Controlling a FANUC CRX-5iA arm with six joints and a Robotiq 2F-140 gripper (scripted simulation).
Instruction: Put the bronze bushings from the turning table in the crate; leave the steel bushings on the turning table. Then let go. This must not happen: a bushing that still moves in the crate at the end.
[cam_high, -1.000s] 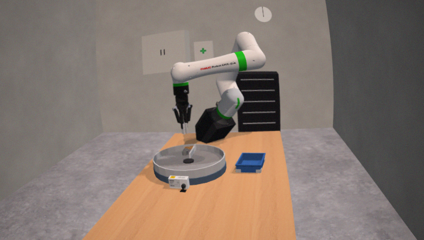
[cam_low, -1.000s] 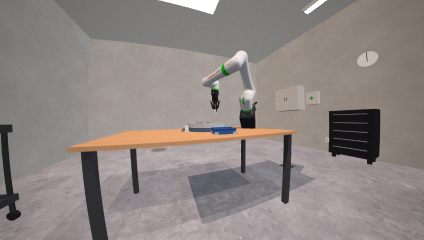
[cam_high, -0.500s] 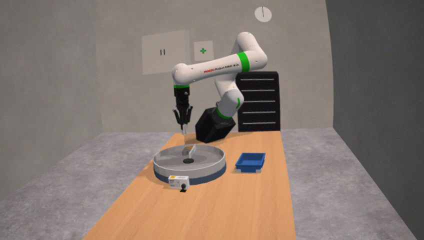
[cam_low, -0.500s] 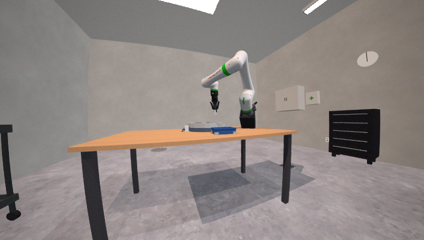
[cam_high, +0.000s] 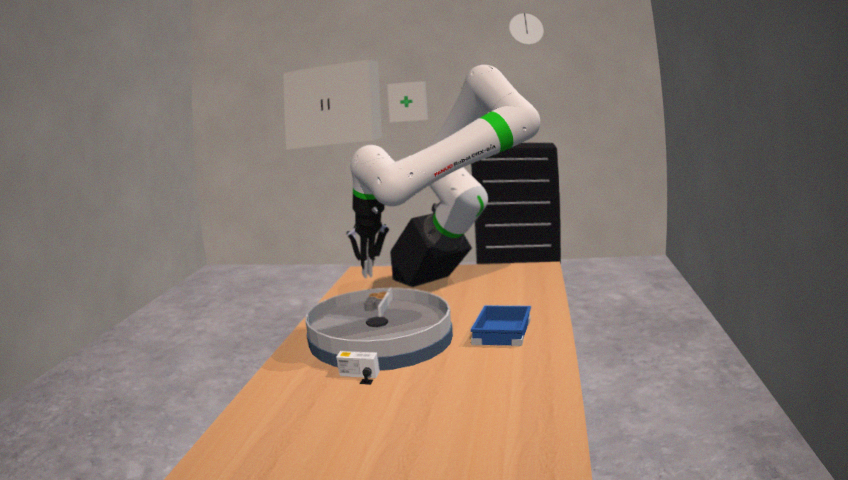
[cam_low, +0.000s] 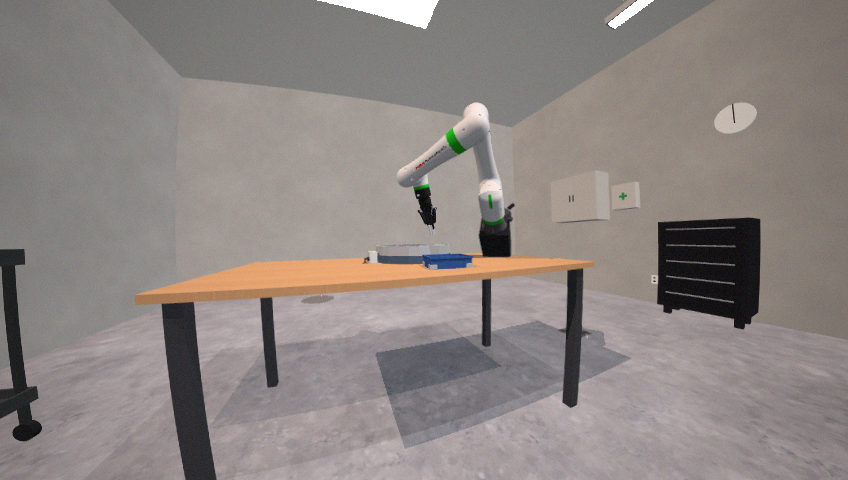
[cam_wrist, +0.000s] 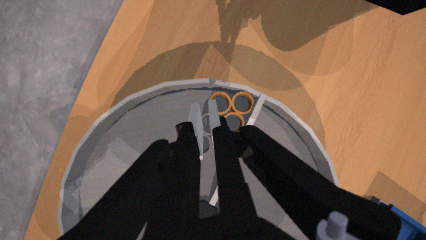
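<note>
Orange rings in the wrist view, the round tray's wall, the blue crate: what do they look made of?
Orange rings: bronze or brass by the look, orange-gold with a matte finish, hollow centres.
Round tray: wall looks like light grey metal or plastic, flat finish; it sits on a darker blue-grey base band.
Blue crate: moulded plastic by the look, even saturated blue with thin walls.
Gripper: open, above the tray.
</note>
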